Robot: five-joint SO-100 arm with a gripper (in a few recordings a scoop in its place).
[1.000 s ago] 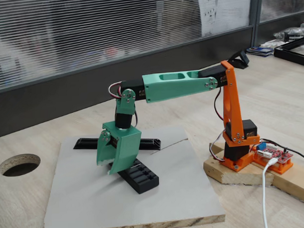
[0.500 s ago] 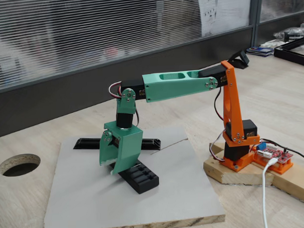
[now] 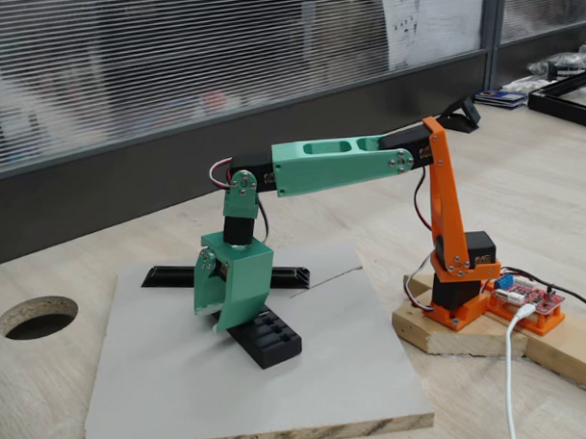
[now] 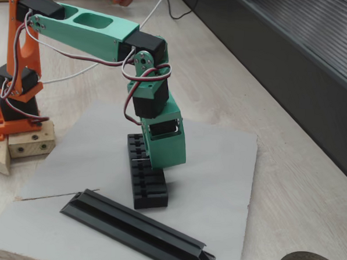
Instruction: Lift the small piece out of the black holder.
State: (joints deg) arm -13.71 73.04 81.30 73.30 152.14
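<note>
1. The grey board (image 3: 308,373) lies under the black holder (image 3: 270,339).
2. The long black bar (image 4: 139,228) lies just beside the black holder.
3. My claw (image 3: 218,323) hovers right over the black holder; it is partly open.
4. The small piece shows thin and pale in one of the slots.

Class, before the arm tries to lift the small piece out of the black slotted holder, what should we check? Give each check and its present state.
1. Gripper over the black holder: ok, it hangs above the holder's far end in both fixed views.
2. Holder lies flat on the grey board: ok.
3. Small piece located: ok; it shows thin and pale in one of the slots.
4. Fingers closed on the piece: not yet, they are partly open.
5. Long black bar out of the lift path: ok, it lies apart from the holder.
</note>
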